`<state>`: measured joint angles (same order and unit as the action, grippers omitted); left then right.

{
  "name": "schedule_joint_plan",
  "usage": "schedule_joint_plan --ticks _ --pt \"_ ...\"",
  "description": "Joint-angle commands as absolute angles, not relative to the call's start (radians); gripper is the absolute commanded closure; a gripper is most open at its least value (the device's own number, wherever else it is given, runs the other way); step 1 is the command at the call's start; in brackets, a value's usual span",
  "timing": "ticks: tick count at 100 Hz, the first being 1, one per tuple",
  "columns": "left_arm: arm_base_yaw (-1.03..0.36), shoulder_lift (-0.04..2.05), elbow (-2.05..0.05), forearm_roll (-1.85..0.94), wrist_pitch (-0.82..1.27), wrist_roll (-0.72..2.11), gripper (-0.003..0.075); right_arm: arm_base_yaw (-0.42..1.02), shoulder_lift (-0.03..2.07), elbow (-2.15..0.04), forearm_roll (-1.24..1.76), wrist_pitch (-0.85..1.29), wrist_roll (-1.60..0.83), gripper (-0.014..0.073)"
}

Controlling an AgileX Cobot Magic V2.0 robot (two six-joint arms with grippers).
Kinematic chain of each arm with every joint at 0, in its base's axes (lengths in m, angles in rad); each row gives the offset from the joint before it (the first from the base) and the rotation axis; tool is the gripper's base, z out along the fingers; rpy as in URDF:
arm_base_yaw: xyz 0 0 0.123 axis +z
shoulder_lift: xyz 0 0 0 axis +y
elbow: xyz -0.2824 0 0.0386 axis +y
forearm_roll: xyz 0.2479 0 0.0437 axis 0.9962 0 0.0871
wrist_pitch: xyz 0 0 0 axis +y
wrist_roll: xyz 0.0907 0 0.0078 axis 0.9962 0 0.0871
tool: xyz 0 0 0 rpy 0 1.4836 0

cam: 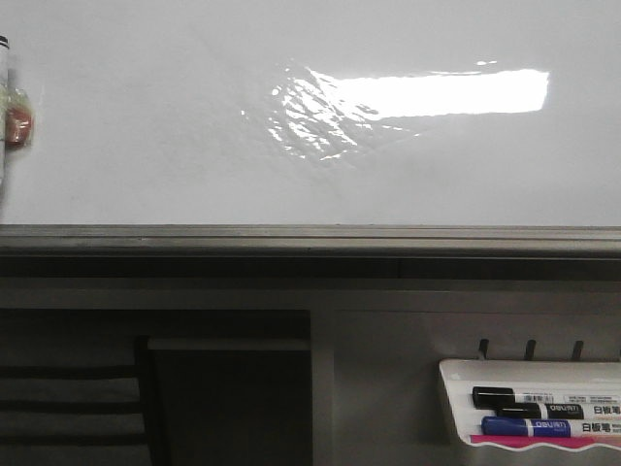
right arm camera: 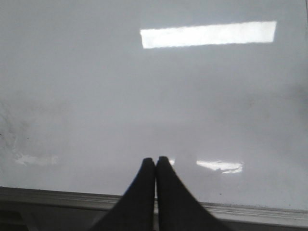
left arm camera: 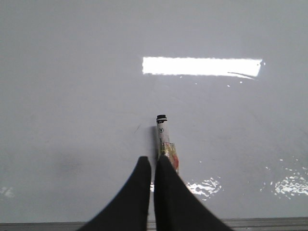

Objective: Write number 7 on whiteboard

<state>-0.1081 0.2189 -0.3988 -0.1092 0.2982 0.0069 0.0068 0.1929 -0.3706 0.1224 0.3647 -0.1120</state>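
The whiteboard [cam: 146, 146] is glossy white with a bright rectangular glare and a dark grey frame along its near edge. No number 7 shows on it. In the left wrist view my left gripper [left arm camera: 153, 159] has its black fingers shut over the board [left arm camera: 72, 72]. A white marker [left arm camera: 163, 134] with a black tip, wrapped in yellow-orange tape, sticks out beyond one finger. I cannot tell whether its tip touches the board. The marker also shows at the far left edge of the front view [cam: 4, 107]. My right gripper [right arm camera: 155, 160] is shut and empty above the board's frame.
A white tray [cam: 456, 388] hangs below the board at the right, with a black marker [cam: 529, 406] and a blue marker [cam: 529, 426] in it. A faint short dark mark [left arm camera: 137, 128] lies beside the marker tip. Dark shelving stands below the frame [cam: 291, 238].
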Motion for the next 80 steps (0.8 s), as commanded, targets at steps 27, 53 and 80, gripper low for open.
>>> schedule_joint_plan --ticks 27,53,80 --pt "-0.107 0.383 -0.531 -0.081 0.301 0.000 0.0741 -0.001 0.382 -0.523 0.101 0.354 -0.112 0.0665" --pt "-0.107 0.384 -0.531 -0.081 0.301 0.000 0.0741 -0.001 0.382 -0.523 0.101 0.354 -0.112 0.0665" --pt "-0.107 0.384 -0.531 -0.092 0.299 0.000 0.0740 -0.001 0.382 -0.523 0.101 0.358 -0.112 0.0614"
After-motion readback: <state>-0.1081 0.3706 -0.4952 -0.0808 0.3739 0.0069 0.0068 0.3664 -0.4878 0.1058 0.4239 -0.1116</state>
